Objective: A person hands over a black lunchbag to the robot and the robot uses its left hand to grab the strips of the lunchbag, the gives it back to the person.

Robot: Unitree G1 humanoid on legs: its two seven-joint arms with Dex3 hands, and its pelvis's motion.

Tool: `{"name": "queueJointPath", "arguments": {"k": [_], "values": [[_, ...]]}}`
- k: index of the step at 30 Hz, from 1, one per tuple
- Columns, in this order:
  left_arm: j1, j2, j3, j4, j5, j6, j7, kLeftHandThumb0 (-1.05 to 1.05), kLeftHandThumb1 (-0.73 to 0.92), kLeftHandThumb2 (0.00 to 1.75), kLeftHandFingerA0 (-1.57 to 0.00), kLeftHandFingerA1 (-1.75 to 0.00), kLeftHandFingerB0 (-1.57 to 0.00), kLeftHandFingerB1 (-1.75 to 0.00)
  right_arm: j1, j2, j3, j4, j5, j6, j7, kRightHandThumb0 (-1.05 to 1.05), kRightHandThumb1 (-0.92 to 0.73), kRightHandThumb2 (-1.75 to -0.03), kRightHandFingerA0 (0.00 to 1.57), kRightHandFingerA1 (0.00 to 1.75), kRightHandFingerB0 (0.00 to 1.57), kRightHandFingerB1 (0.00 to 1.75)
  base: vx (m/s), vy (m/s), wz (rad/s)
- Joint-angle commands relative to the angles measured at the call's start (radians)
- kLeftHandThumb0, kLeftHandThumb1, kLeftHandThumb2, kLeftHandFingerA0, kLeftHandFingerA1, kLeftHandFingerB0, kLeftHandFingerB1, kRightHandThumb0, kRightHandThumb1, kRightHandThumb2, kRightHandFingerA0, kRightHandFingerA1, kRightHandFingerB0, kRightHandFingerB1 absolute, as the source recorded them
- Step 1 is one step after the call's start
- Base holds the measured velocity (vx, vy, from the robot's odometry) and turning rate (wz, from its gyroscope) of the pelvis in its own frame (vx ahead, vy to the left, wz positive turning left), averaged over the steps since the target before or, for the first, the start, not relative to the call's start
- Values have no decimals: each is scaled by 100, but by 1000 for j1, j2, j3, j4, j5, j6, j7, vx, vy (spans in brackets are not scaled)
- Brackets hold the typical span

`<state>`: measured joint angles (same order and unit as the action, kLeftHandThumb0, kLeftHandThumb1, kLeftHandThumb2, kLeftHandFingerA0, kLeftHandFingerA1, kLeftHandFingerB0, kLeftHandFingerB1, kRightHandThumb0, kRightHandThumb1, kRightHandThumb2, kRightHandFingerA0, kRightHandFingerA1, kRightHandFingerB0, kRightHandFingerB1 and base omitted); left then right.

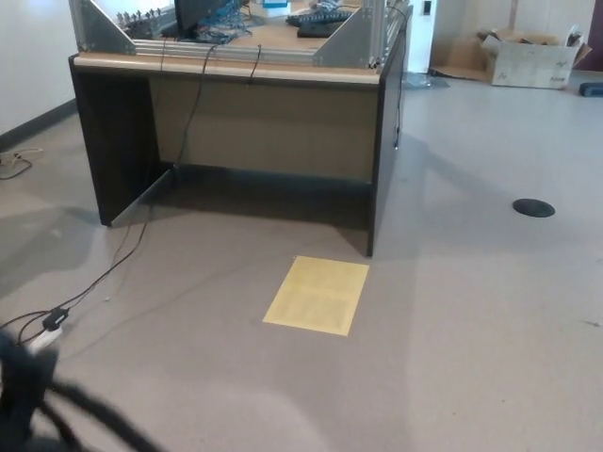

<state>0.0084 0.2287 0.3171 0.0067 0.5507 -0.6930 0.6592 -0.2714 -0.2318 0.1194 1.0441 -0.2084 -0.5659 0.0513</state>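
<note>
- Lunchbag straps [66, 414]: only a blurred black smear at the bottom-left corner, cut by the frame edge; bag body out of frame or too blurred to tell.
- Left hand: at the bottom-left edge, mostly hidden by the blur, holding the lunchbag by its straps, can't tell how far it is closed; right hand: out of view.
- No readable writing anywhere; yellow sheet [317, 294] lies flat on the floor [490, 320], print too small to read.
- Worktop [236, 66] behind, its top cut off by the upper edge, cables hanging down its front.
- Cardboard box [528, 56] far right.
- Power strip [42, 334] on the floor, partly hidden behind the blur.
</note>
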Motion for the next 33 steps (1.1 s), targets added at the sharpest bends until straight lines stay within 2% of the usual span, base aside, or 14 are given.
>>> {"name": "queueJointPath", "arguments": {"k": [1, 6, 9, 10, 14, 16, 21, 22, 26, 27, 29, 30, 31, 33], "values": [[138, 17, 19, 230, 98, -218, 201, -10, 59, 55, -86, -175, -68, -173, 10, -24, -5, 7, -4, -6, 5, -71, -76, -64, 42, 41, 35, 35, 0, 0, 0], [159, 58, 0, 409, 168, -194, 311, -8, 58, 55, -85, -175, -70, -172, 18, -23, -3, 0, -4, -5, 3, -67, -77, -64, 42, 41, 35, 35, 0, 0, 0], [149, 91, -18, 503, 188, -201, 356, -8, 58, 54, -83, -175, -67, -172, 15, -22, -1, 4, -7, -5, 1, -65, -62, -102, 36, 55, 21, 46, 0, 0, 0], [144, 112, -37, 569, 209, -184, 393, -12, 59, 55, -82, -175, -65, -171, 17, -21, 0, 6, -8, -9, 1, -68, -77, -64, 42, 41, 34, 35, 0, 0, 0], [131, 146, -78, 661, 228, -191, 444, -9, 58, 55, -82, -175, -65, -170, 15, -14, 2, 11, -10, -9, -4, -69, -77, -64, 42, 41, 34, 35, 0, 0, 0], [126, 161, -105, 702, 239, -197, 473, -2, 55, 54, -82, -175, -64, -171, 14, -12, 1, 11, -7, -4, -3, -66, -62, -102, 36, 55, 22, 46, 0, 0, 0], [115, 188, -140, 757, 233, -201, 508, -7, 57, 54, -83, -175, -67, -171, 13, -11, 1, 9, -8, -3, -7, -69, -77, -64, 42, 41, 34, 35, 0, 0, 0], [106, 201, -155, 774, 249, -192, 546, -6, 57, 54, -84, -175, -68, -171, 14, -11, 1, 8, -7, -1, -5, -65, -62, -102, 36, 55, 21, 46, 0, 0, 0], [97, 218, -182, 793, 255, -172, 584, -7, 57, 54, -83, -175, -66, -172, 16, -14, 2, 7, -11, -2, -7, -65, -62, -102, 36, 55, 21, 46, 0, 0, 0], [98, 222, -183, 792, 250, -170, 582, -6, 57, 54, -82, -175, -66, -173, 18, -14, 3, 8, -11, -4, -8, -69, -77, -64, 42, 41, 34, 35, 0, 0, 0], [85, 229, -185, 793, 233, -168, 585, -6, 56, 54, -81, -175, -67, -172, 18, -15, 2, 11, -10, -4, -7, -66, -62, -102, 36, 55, 21, 46, 0, 0, 0], [78, 235, -186, 786, 234, -168, 595, -8, 57, 54, -82, -175, -68, -171, 18, -12, -1, 12, -6, -7, -7, -68, -77, -63, 42, 42, 35, 36, 0, 0, 0], [66, 243, -186, 775, 238, -170, 611, -11, 59, 55, -82, -175, -65, -173, 16, -9, -2, 12, -5, -5, -7, -66, -62, -102, 36, 55, 22, 46, 0, 0, 0], [41, 261, -184, 751, 241, -178, 632, -14, 60, 55, -82, -175, -64, -174, 14, -8, -1, 11, -5, -1, -6, -65, -61, -101, 36, 56, 22, 46, 0, 0, 0]]}}
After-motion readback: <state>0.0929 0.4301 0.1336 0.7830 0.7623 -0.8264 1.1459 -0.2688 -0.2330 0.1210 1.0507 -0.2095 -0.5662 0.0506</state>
